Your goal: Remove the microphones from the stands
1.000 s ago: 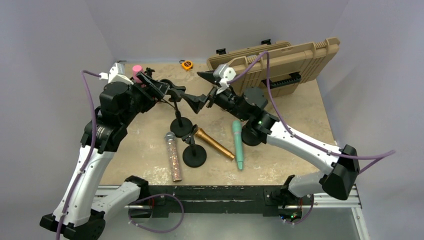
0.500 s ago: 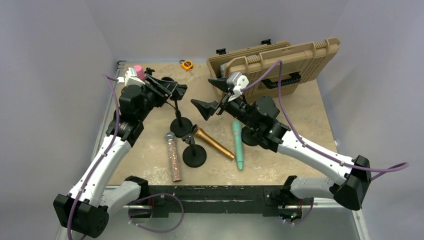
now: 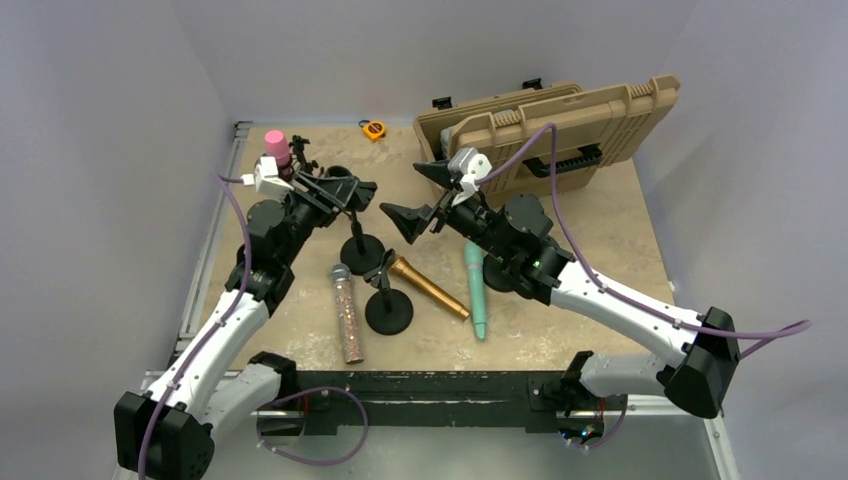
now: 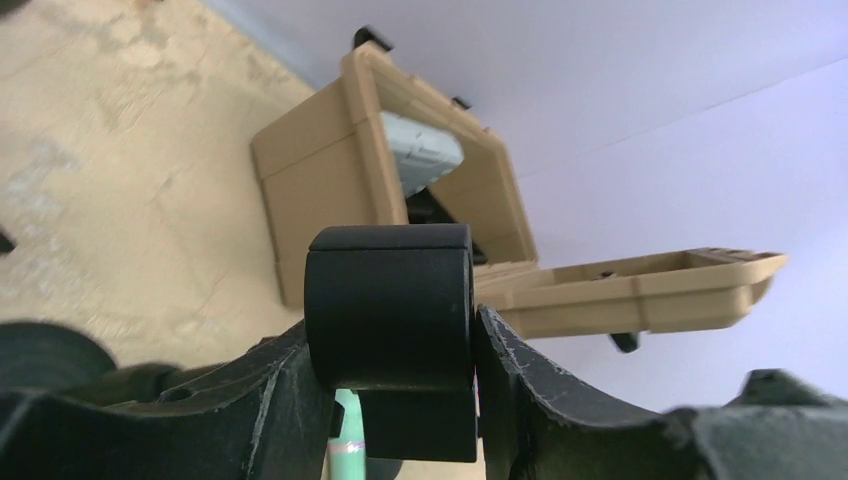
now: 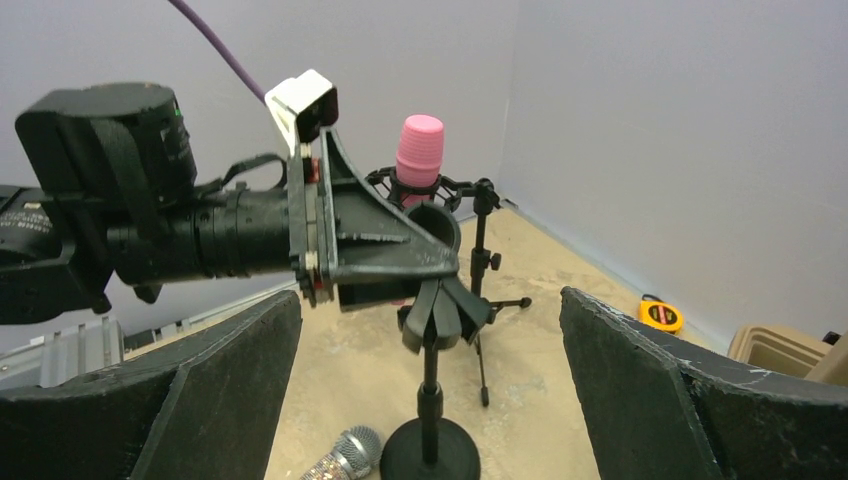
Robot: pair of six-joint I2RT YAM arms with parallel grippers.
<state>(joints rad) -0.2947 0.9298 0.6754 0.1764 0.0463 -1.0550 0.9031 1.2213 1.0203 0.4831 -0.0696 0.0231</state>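
A pink microphone [image 3: 276, 146] stands upright in a black shock-mount tripod stand [image 3: 298, 158] at the back left; it also shows in the right wrist view [image 5: 420, 150]. My left gripper [image 3: 352, 190] is shut on the empty black clip [image 4: 390, 300] atop a round-base stand [image 3: 362, 252], to the right of the pink microphone. My right gripper [image 3: 400, 188] is open and empty, just right of that clip [image 5: 440, 312], apart from it, with its fingers [image 5: 150, 400] either side of the stand in the wrist view.
A glitter microphone [image 3: 348, 315], a gold one [image 3: 428, 287] and a teal one [image 3: 476, 290] lie on the table. A second round-base stand [image 3: 388, 310] stands among them. An open tan case [image 3: 560, 125] is at the back right, a yellow tape measure [image 3: 373, 129] at the back.
My right gripper has drawn back to the right, away from the clip. My left arm's elbow has shifted down and right and its gripper has closed on the clip.
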